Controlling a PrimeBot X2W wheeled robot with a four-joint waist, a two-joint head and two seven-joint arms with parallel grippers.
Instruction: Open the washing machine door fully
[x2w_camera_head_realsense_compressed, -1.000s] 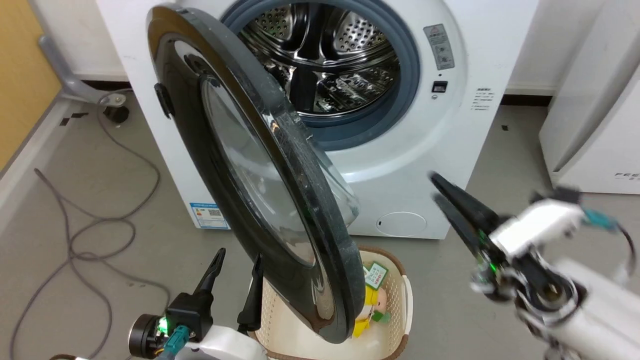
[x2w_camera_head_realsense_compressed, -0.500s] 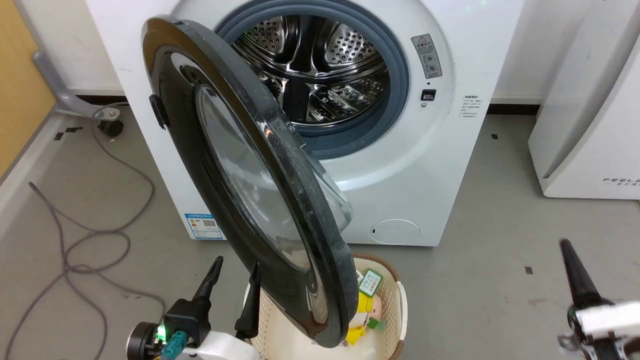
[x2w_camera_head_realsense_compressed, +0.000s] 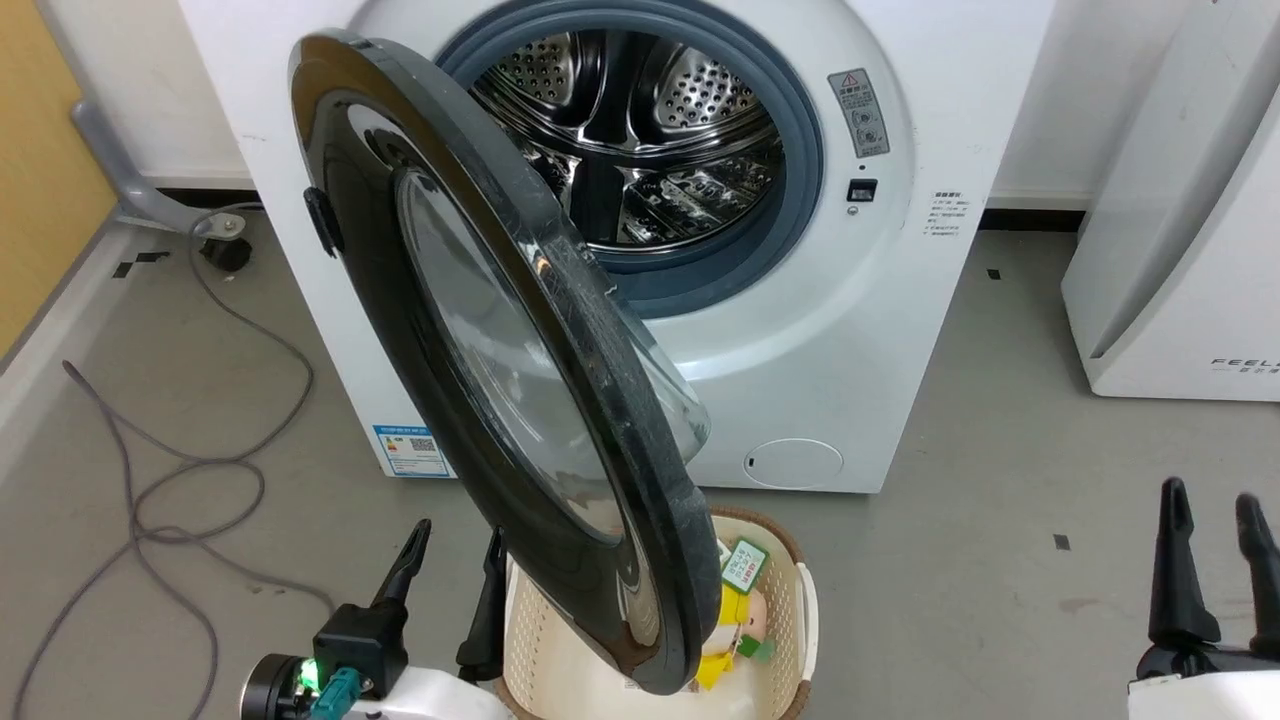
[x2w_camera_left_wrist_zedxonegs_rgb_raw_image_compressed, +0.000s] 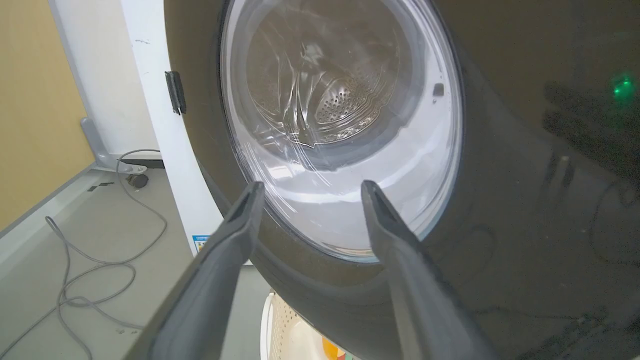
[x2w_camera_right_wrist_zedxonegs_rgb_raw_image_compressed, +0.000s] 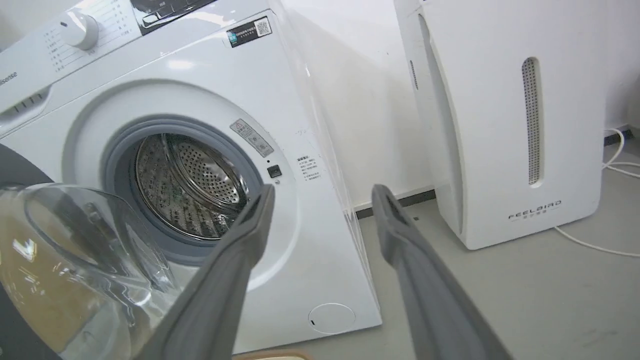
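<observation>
Your washing machine door (x2w_camera_head_realsense_compressed: 470, 330) stood roughly halfway out from the washing machine (x2w_camera_head_realsense_compressed: 820, 330); your left gripper (x2w_camera_head_realsense_compressed: 457, 530) sat just beside it, jaws apart, empty; right gripper (x2w_camera_head_realsense_compressed: 1210, 492) spread too, well clear; final swing not yet done

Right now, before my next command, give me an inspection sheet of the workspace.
Surface: grey floor, a few dark marks.
Job's things: washing machine door swung partway out; washing machine, drum exposed.
Clutter: basket with toys under the door's lower edge.
Claws: left claw open, close to the door's outer face, contact unclear; right claw open, holding nothing.
Cables: grey cable looped on floor at left.
Surroundings: white appliance at right.
</observation>
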